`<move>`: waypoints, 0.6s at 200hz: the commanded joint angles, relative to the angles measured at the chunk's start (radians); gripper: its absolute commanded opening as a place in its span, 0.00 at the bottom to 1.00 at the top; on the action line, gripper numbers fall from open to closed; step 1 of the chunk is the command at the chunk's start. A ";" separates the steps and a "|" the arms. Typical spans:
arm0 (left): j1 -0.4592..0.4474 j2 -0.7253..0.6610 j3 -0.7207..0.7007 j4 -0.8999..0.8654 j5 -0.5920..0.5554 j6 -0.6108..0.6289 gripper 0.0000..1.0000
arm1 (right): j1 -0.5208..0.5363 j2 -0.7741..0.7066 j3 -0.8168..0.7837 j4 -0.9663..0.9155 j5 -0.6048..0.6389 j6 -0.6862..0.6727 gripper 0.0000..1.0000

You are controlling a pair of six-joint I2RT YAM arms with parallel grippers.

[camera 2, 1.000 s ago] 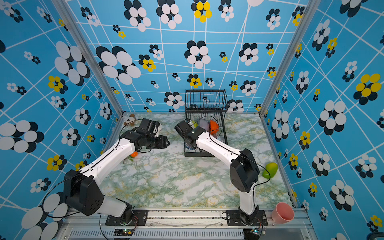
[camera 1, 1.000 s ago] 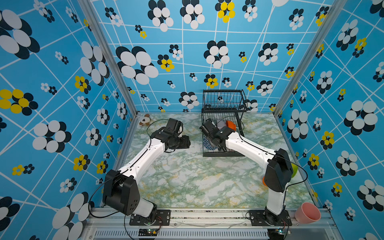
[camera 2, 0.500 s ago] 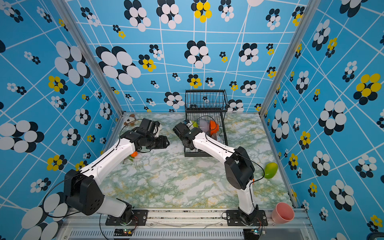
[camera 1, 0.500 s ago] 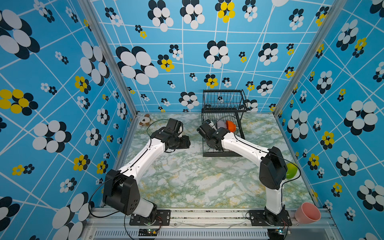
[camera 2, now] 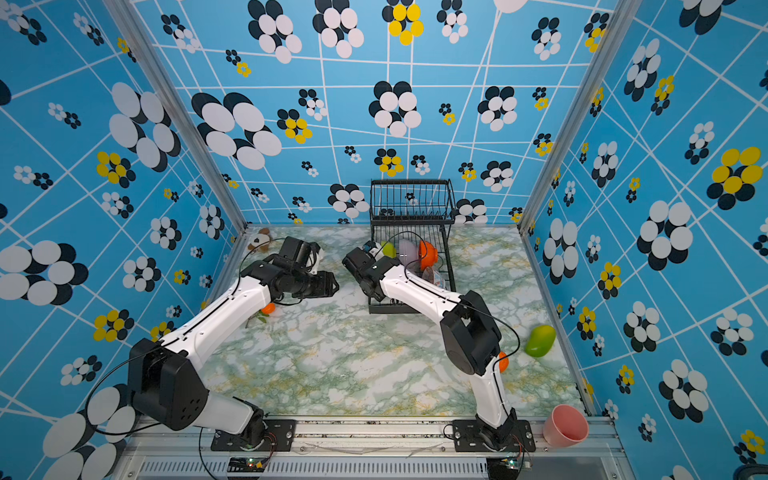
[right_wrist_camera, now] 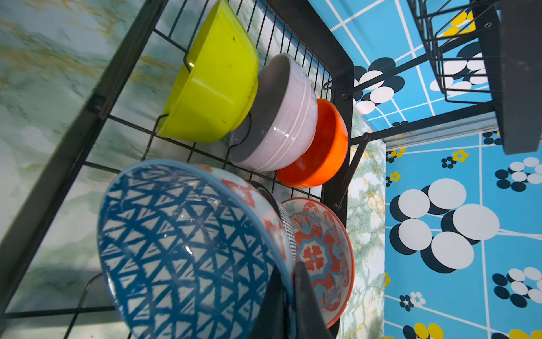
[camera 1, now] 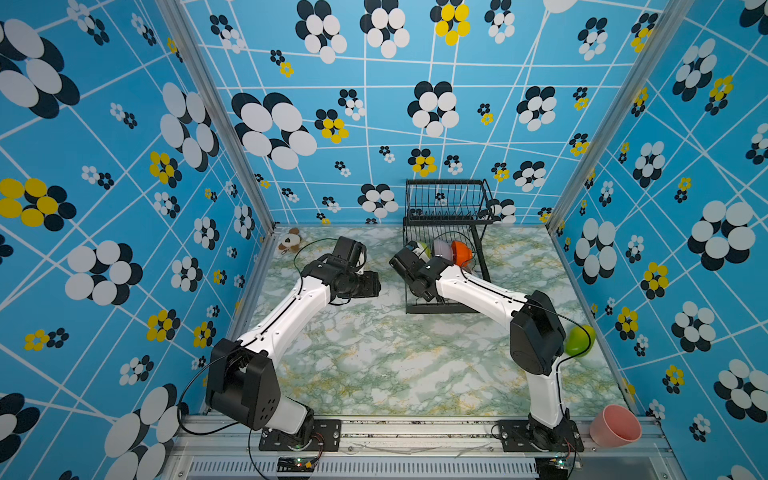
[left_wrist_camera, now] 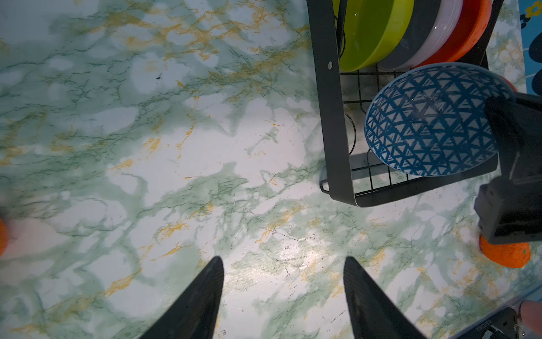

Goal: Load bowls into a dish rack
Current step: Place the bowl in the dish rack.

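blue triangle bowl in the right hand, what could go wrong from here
1. The right hand pinches the blue triangle bowl only at its rim, so it might slip or swing on release.
2. The red floral bowl sits right behind it in the dish rack; pushing further may knock that bowl over.

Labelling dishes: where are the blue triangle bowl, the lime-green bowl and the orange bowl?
Blue triangle bowl (right_wrist_camera: 181, 249): right wrist view, patterned surface.
Lime-green bowl (right_wrist_camera: 211, 88): right wrist view, its wall.
Orange bowl (right_wrist_camera: 322, 146): right wrist view, its wall.
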 commanded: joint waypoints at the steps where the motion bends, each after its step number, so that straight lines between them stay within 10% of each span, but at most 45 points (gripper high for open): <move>1: 0.007 0.007 0.005 -0.015 -0.012 0.000 0.67 | 0.007 0.012 0.039 0.001 0.067 -0.013 0.00; 120: 0.007 0.007 0.007 -0.021 -0.030 0.001 0.65 | 0.017 0.089 0.072 -0.017 0.153 -0.054 0.00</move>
